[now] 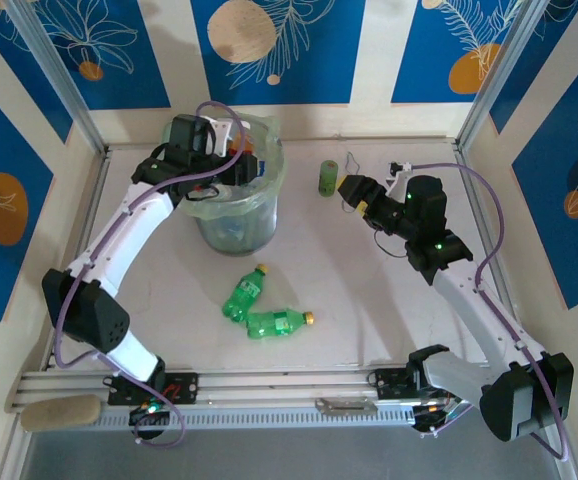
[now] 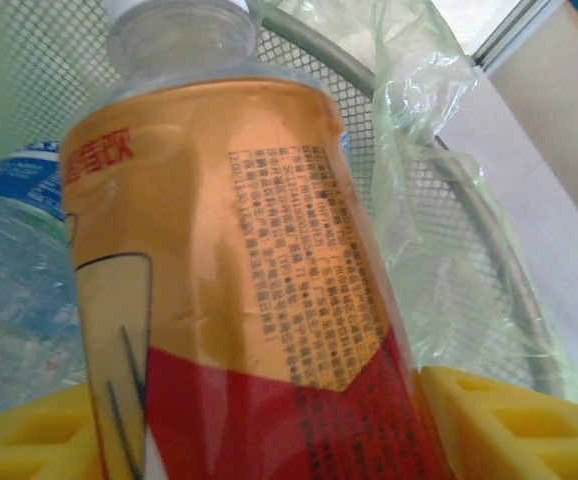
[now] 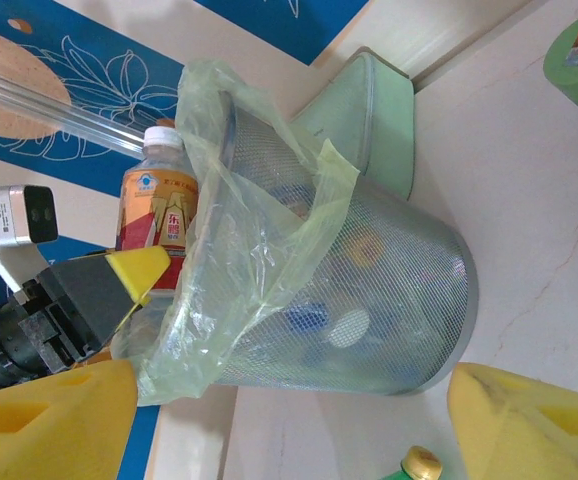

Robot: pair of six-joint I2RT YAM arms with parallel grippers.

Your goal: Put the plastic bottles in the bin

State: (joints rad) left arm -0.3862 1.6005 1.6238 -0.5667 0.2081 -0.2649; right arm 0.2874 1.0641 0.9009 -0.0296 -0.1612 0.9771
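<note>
Left pincer hangs over the bin at the desk's far left edge. A bottle lies between its fingers; I cannot tell if they grip. Right pincer apart, empty. Two green bottles lie mid-desk.

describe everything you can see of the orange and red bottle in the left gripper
The orange-and-red bottle is small clear plastic with a white cap on, a bare clear neck, and a wrap label, orange above and red below, carrying small printed text. It lies roughly level, cap pointing away, between the yellow fingers of the left gripper, which touch its lower body on both sides. It hangs at the mouth of the bin, beside the green bag liner, not yet dropped in.
</note>
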